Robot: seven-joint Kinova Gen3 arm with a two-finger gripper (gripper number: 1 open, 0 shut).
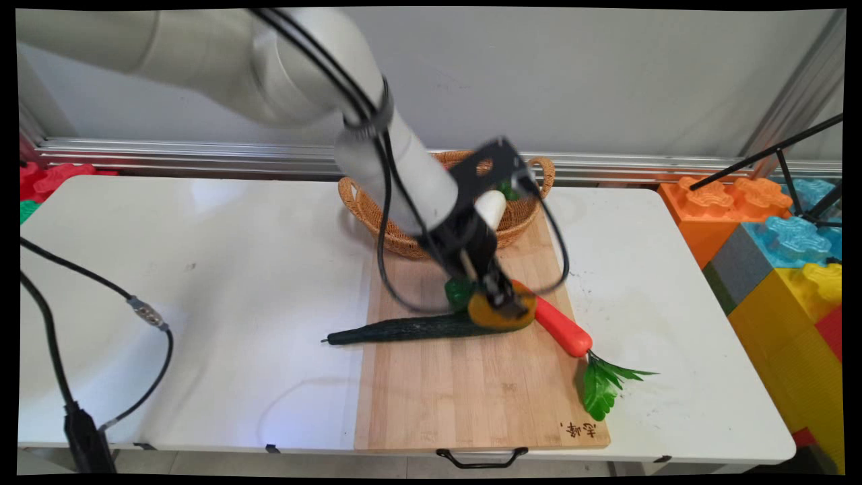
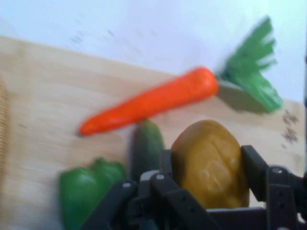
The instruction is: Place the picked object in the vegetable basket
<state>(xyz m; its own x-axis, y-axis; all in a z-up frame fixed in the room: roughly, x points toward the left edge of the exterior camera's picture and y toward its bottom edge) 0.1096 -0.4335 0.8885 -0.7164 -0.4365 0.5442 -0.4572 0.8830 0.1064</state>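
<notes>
My black gripper [image 1: 506,304] is shut on a brownish-yellow potato [image 1: 482,315], low over the wooden cutting board [image 1: 471,391]. In the hand view the potato [image 2: 211,163] sits between the two fingers [image 2: 254,167] of the gripper [image 2: 209,168]. A dark green cucumber [image 1: 411,329] lies just beside the potato, reaching off the board's left edge. An orange carrot [image 1: 562,328] with green leaves lies just right of it. A green pepper [image 1: 459,293] rests behind the potato. The hand view also shows the carrot [image 2: 153,103], the cucumber [image 2: 146,146] and the pepper [image 2: 84,191].
A wicker basket [image 1: 377,215] stands at the board's far end with a white vegetable [image 1: 491,207] inside. Large coloured foam blocks [image 1: 774,236] are stacked past the table's right edge. A black cable [image 1: 145,313] lies across the table's left side.
</notes>
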